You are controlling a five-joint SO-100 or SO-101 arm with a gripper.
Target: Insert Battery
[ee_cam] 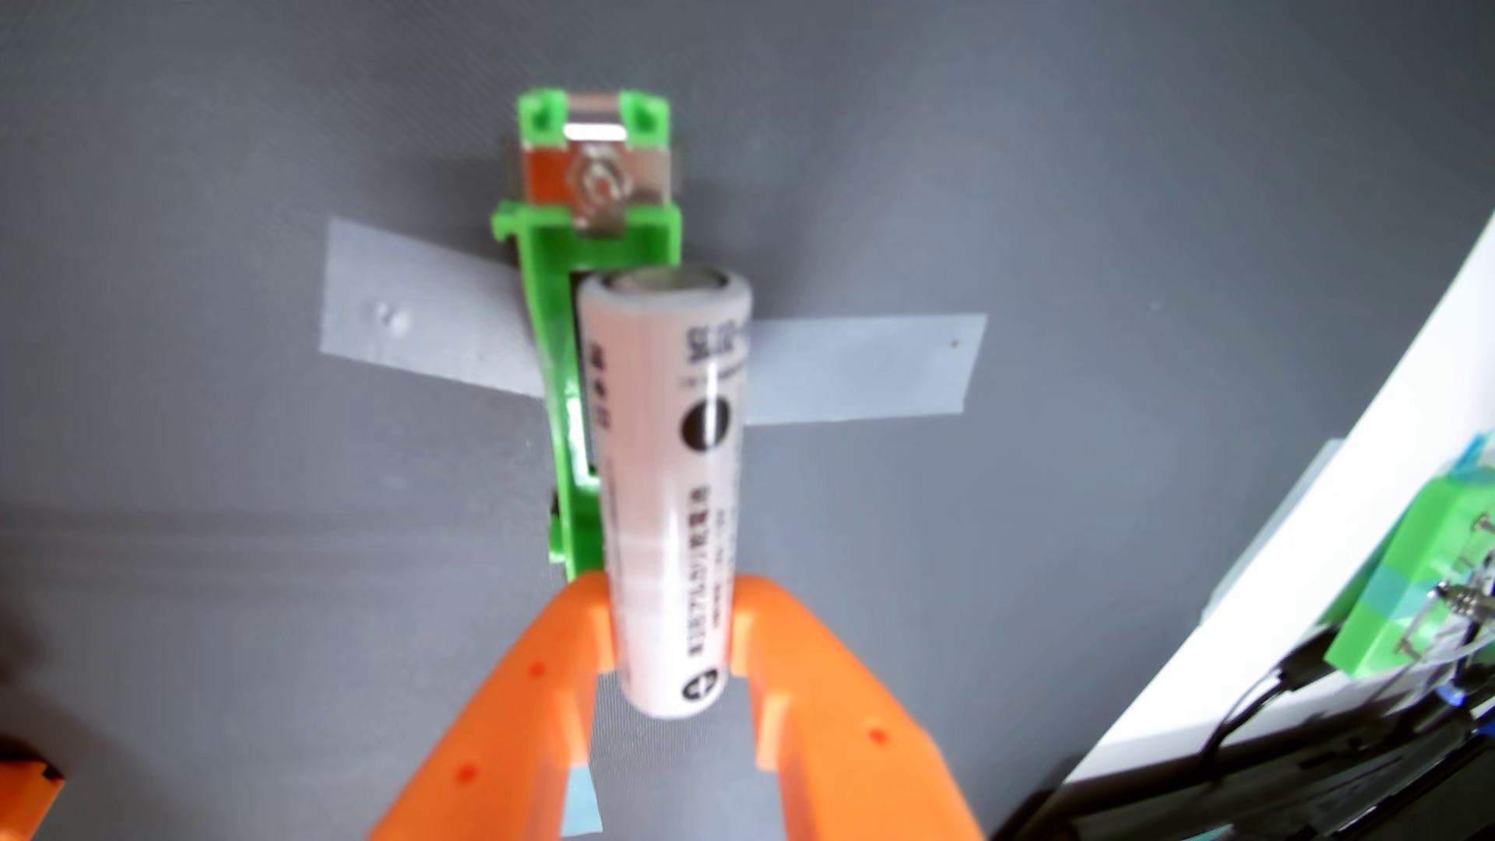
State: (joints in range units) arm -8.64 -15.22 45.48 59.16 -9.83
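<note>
In the wrist view a pale pink cylindrical battery (671, 485) with dark print points away from me, clamped near its lower end between my two orange fingers (558, 671). My gripper (671, 614) is shut on it. Beneath and just left of the battery lies a bright green battery holder (566, 340), taped to the grey surface, with a metal contact plate (599, 182) at its far end. The battery covers most of the holder's slot, its far end just short of the contact. I cannot tell whether it touches the holder.
Grey tape strips (857, 368) cross under the holder on the grey mat (243, 566). At the right edge runs a white board (1327, 517) with a second green part (1424, 590), wires and a black cable (1246, 712). An orange part (24, 784) shows at bottom left.
</note>
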